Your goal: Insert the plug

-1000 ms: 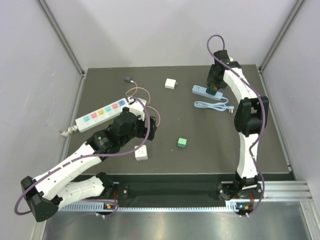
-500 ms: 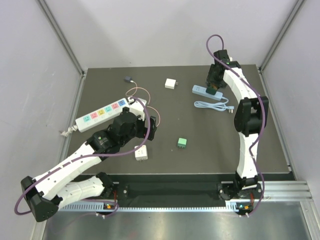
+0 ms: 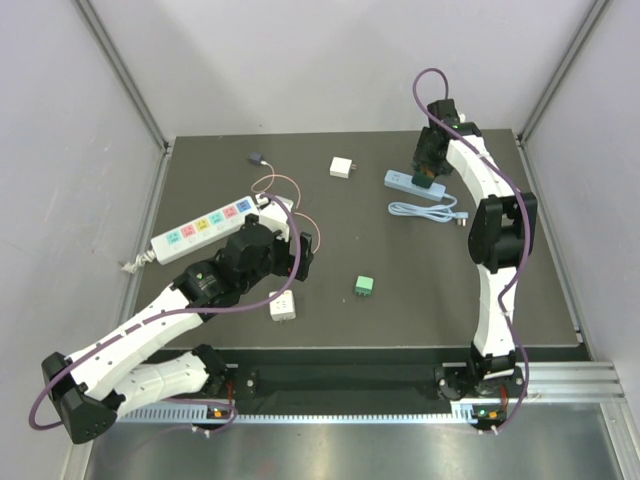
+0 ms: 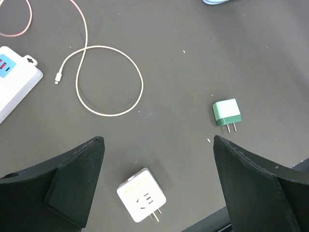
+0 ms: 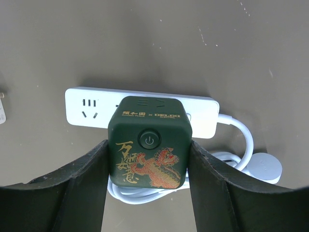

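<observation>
My right gripper is shut on a dark green cube plug with a power button and a gold and red dragon print. The cube sits over the white power strip, covering its middle; whether its prongs are in a socket is hidden. In the top view the same gripper stands over the pale blue-white strip at the back right. My left gripper is open and empty, hovering above a white cube adapter on the mat; the top view shows that adapter too.
A small green plug lies right of the white adapter, also visible from above. A long white strip with coloured sockets, a pink-white cable loop, a white charger and a small grey plug lie on the dark mat.
</observation>
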You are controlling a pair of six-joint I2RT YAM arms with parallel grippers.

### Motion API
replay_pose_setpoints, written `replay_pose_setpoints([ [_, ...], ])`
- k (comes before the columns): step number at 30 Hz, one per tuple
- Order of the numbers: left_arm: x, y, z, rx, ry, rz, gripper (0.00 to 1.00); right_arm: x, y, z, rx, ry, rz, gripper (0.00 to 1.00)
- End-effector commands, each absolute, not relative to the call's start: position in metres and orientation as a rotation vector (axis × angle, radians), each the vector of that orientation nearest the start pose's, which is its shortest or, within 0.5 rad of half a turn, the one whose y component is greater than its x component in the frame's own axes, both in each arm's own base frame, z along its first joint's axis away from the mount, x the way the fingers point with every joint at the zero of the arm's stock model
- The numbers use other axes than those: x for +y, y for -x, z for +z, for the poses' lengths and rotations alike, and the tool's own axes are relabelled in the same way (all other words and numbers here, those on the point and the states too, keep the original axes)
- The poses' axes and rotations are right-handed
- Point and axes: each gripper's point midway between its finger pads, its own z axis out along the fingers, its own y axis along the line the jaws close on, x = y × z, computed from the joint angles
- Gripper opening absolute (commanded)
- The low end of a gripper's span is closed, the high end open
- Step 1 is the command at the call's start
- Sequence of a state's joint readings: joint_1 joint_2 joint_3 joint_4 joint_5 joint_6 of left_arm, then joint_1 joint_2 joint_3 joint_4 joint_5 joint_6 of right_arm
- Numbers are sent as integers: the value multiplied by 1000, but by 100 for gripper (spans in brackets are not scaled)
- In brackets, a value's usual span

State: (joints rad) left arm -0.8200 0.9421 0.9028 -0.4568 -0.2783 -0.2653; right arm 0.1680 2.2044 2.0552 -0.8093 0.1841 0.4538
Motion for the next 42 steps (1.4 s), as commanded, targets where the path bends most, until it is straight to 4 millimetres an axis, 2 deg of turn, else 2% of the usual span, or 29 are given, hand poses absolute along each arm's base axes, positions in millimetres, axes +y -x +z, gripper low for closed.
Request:
replay_pose_setpoints([
  [1,-201,-241,237,1982,-386,-404,99,75,-544,125,2436,-436,0,0],
  [6,-199,-240,240,1969,-376,-407,99,80,-540,114,2463,-443,34,0],
  [20,-196,-241,244,1953,-370,-398,99,82,-537,103,2485,-459,11,0],
  [27,-196,-240,244,1953,-373,-403,99,88,-534,111,2481,-444,11,0],
  [42,-197,-238,246,1948,-377,-415,99,81,-537,126,2462,-451,-51,0],
])
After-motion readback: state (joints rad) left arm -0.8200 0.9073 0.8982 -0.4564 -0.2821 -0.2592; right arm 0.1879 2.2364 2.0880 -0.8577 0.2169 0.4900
